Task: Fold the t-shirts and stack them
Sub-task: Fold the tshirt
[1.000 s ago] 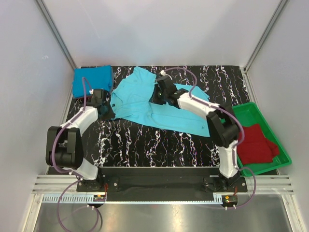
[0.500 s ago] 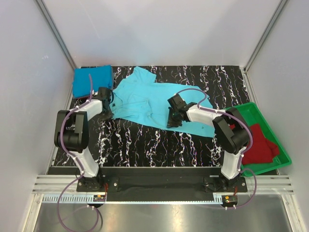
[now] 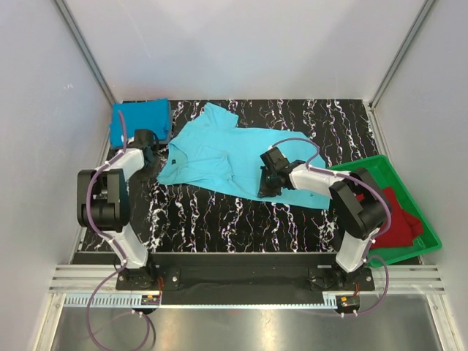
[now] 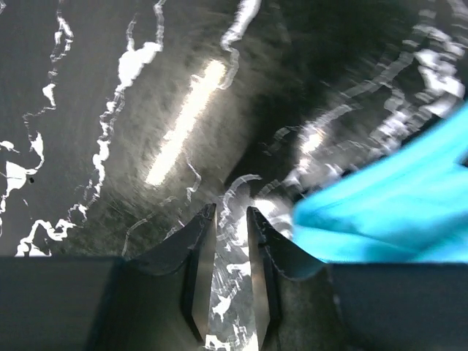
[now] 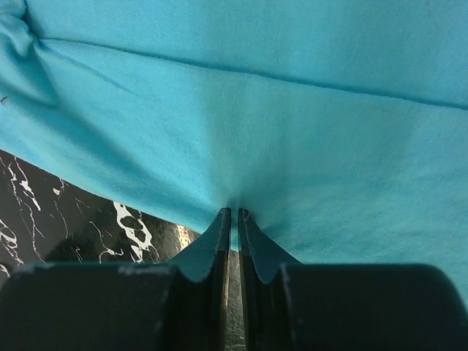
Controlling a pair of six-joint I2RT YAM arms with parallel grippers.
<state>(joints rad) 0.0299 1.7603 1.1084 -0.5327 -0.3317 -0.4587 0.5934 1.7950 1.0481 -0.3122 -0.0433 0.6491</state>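
A light turquoise t-shirt point(image 3: 216, 150) lies spread out across the middle of the table. My right gripper point(image 3: 265, 187) is at its near edge, shut on a pinch of the turquoise cloth point(image 5: 241, 146), which puckers toward the gripper point(image 5: 234, 213). My left gripper point(image 3: 151, 153) hovers just off the shirt's left edge; its jaws stand slightly open over bare table point(image 4: 230, 212), with the turquoise hem point(image 4: 387, 212) to its right. A deeper blue t-shirt point(image 3: 139, 121) lies folded at the back left. A dark red t-shirt point(image 3: 393, 219) lies in the tray.
A green plastic tray point(image 3: 374, 161) stands at the table's right edge. The black marbled tabletop point(image 3: 219, 219) shows in front of the shirt. White walls enclose the back and both sides.
The right gripper came from the shirt's back middle toward the near edge and closed on the cloth, and the shirt now lies flatter. The left gripper drew back and left, off the shirt's edge.
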